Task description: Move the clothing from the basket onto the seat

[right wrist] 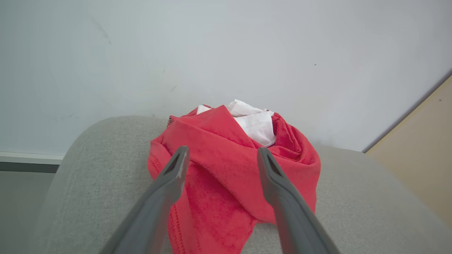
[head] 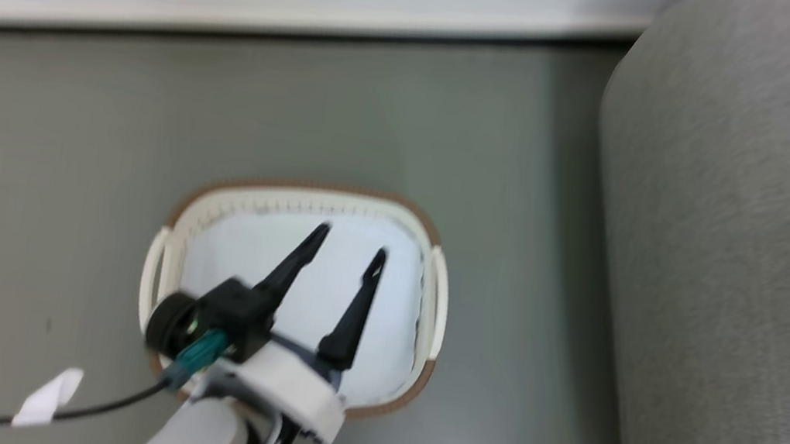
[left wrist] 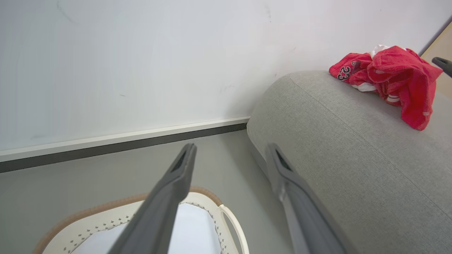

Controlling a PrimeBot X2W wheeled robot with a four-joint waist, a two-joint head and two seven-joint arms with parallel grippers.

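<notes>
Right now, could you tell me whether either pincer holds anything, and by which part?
Nothing is held: left pincer and right pincer stand open; the jersey lies on the sofa.

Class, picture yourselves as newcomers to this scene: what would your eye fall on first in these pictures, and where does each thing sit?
The red jersey stands out first, crumpled in a heap on the rounded top of the grey sofa. Next comes the left claw, open above the basket on the floor beside the sofa, with a white pad lying inside it. The right claw is open too, pointing at the jersey.
</notes>
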